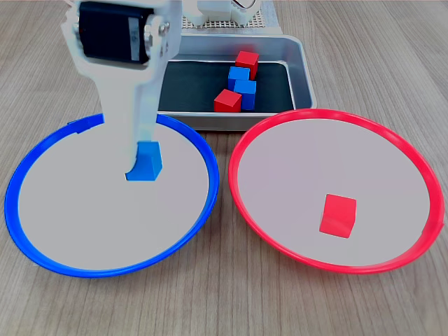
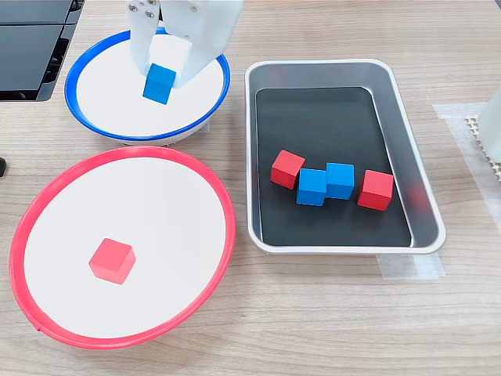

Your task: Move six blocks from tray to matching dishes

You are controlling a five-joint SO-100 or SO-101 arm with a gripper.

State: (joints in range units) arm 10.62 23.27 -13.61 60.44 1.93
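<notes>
My white gripper (image 2: pixel 166 74) clasps a small glossy blue cube (image 2: pixel 160 83) between its fingers, low over the round blue-rimmed dish (image 2: pixel 86 125) at the second exterior view's far left. I judge the step best done by opening only slightly, then rising straight, so the cube settles centrally.

You see a white plastic arm (image 1: pixel 129 84) at the upper left of the first exterior view, with a black servo block set in its housing and silver screws beside it. Its gripper (image 2: pixel 168 74) has smooth white fingers (image 2: pixel 141 47), screws on top.
</notes>
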